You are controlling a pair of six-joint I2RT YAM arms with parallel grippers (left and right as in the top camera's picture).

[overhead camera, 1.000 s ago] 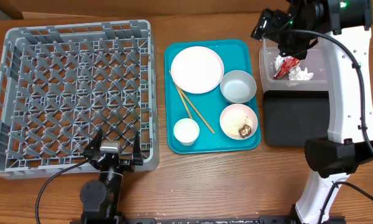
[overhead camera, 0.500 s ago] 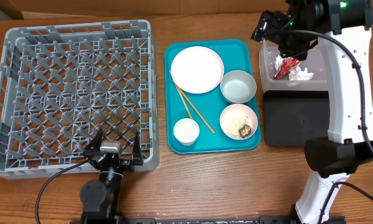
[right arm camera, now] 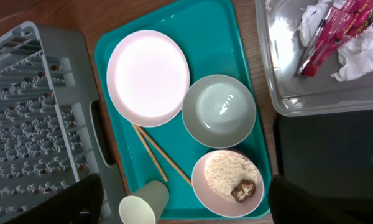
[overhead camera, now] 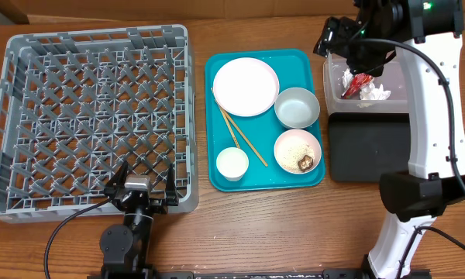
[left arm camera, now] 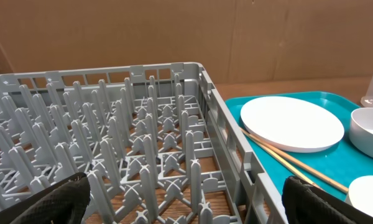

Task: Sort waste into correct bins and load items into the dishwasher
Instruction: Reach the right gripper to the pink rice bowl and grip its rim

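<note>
The grey dishwasher rack (overhead camera: 93,116) stands empty on the left. On the teal tray (overhead camera: 265,180) lie the white plate (overhead camera: 246,86), an empty bowl (overhead camera: 297,107), a bowl of rice (overhead camera: 293,147) with a brown lump (overhead camera: 305,162), the upright cup (overhead camera: 232,163) and the chopsticks (overhead camera: 242,139). The red wrapper (overhead camera: 358,83) and tissue (overhead camera: 376,93) lie in the clear tub (overhead camera: 395,77). The black tray (overhead camera: 370,147) is in front of the tub. My left gripper (overhead camera: 142,188) is open at the rack's front edge. My right gripper (right arm camera: 186,202) hangs open high over the tray, holding nothing.
Cardboard walls rise behind the table. The right arm's white body (overhead camera: 434,132) stands beside the two bins. The rack's upright pegs (left arm camera: 143,124) fill the left wrist view, with the plate (left arm camera: 292,122) and chopsticks (left arm camera: 292,163) to their right.
The right gripper has shifted only very slightly above the clear tub's corner. Nothing else has moved.
</note>
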